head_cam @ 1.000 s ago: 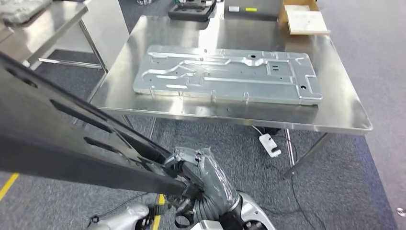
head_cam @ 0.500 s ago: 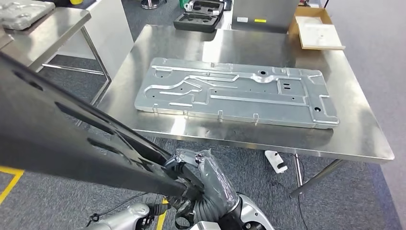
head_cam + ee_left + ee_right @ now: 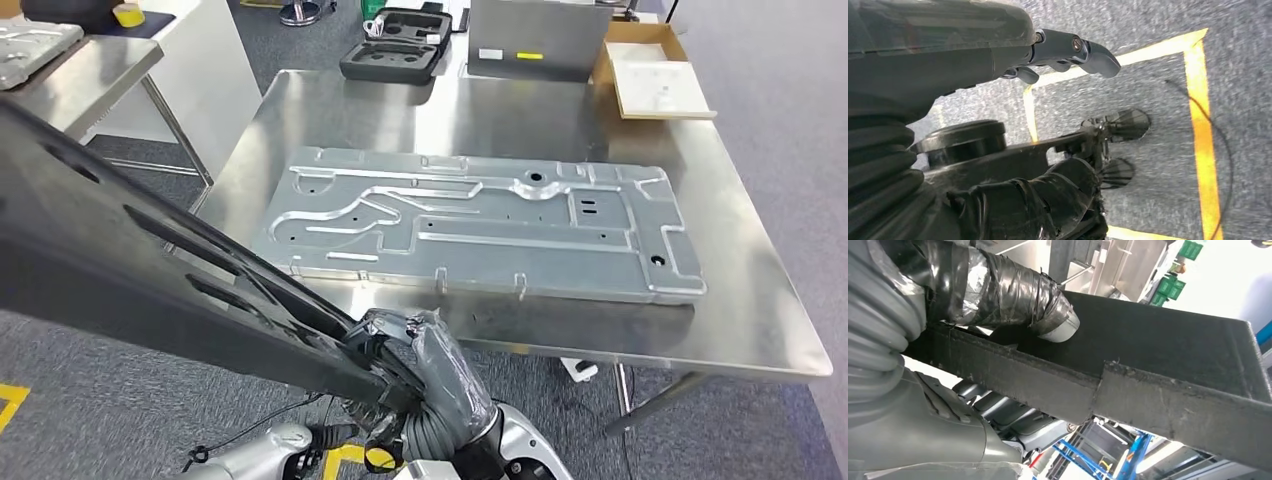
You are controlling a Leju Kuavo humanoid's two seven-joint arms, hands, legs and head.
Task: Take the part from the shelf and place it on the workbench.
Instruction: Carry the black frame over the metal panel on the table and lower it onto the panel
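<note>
Right hand: the right hand (image 3: 400,350), wrapped in dark tape, is gripping the near end of the dark panel (image 3: 150,270); in the right wrist view its taped thumb (image 3: 1013,290) is pressing on the panel's (image 3: 1158,370) broad face while the darker fingers (image 3: 1003,415) are curling beneath its edge.
Left hand: the left hand (image 3: 1068,50) is hanging over the grey carpet (image 3: 1158,165); its fingers are lying apart and holding nothing.
Dark panel: it is slanting from the right hand out past the head view's left edge; it is hanging above the floor, short of the workbench (image 3: 760,330), and not touching it.
Workbench: a long silver stamped plate (image 3: 480,225) is lying flat along the middle of the bench; a black foam-lined case (image 3: 395,57) is sitting at the far left corner; a grey metal box (image 3: 535,40) is standing at the far edge; an open cardboard box (image 3: 655,70) is sitting at the far right corner.
</note>
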